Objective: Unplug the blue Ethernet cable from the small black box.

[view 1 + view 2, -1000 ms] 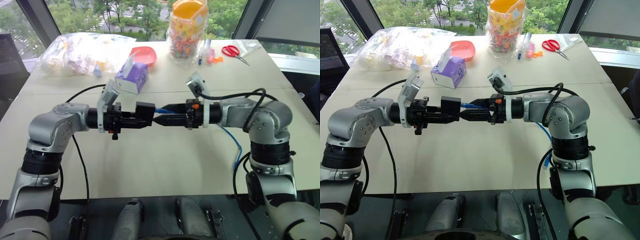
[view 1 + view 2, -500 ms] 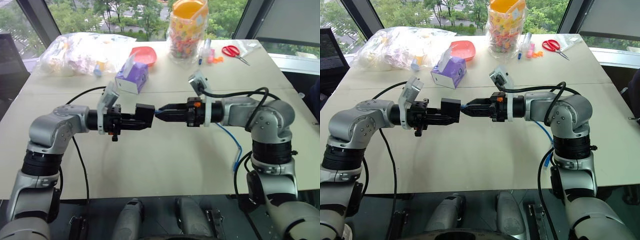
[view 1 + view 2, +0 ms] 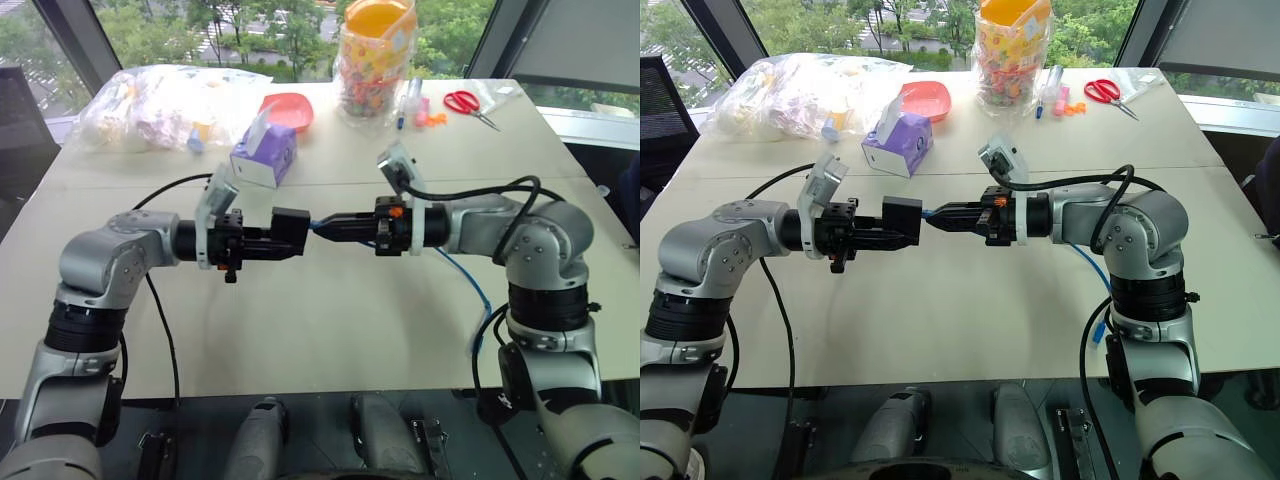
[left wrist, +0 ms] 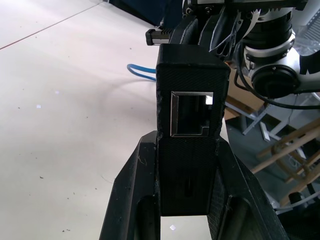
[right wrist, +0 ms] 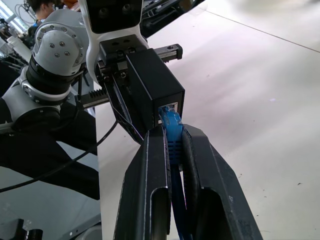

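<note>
Black box [image 3: 291, 232]: small, matte, held above the surface [image 3: 330, 330] between the two arms, clamped in the left gripper [image 4: 192, 170], whose fingers [image 4: 131, 195] press its two sides; an empty metal-rimmed port shows on one face in the left wrist view. Blue cable [image 5: 171, 131]: plug seated in the box's port on the side facing the right arm; the right gripper [image 3: 322, 226] is closed on the cable just behind the plug, fingers [image 5: 150, 170] on either side of the blue boot, tips just beside the box. The cable's remainder [image 3: 478, 296] trails down past the right arm and ends on the surface, short of the near edge. Surface: pale, with a seam running across the middle. Further back on it: purple tissue box [image 3: 265, 153], just beyond the left gripper; red bowl [image 3: 289, 108] behind it; clear bag [image 3: 160, 103] of mixed goods to the far left; clear jar [image 3: 376, 62] of coloured items with an orange top at centre back; red-handled scissors [image 3: 466, 103] to the far right.
</note>
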